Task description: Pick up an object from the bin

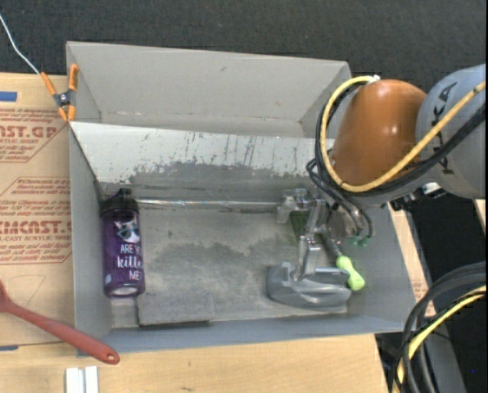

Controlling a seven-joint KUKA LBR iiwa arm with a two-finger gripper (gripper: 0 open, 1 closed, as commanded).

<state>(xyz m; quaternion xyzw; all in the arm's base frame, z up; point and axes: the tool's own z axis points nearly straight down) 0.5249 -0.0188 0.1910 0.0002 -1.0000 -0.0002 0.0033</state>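
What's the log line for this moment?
gripper: low over grey item with green tip, lower-right of bin | purple bottle: lying along left wall | grasp: not confirmed

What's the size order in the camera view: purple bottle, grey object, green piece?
1. Purple bottle and grey object look about alike; the end effector hides part of the object.
2. Green piece: smallest.

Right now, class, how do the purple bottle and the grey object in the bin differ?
Colour: the purple bottle is dark purple with white lettering; the grey object nearly matches the bin floor. Place: the purple bottle lies along the left wall, the grey object at the right, under the gripper. Both rest on the bin floor.
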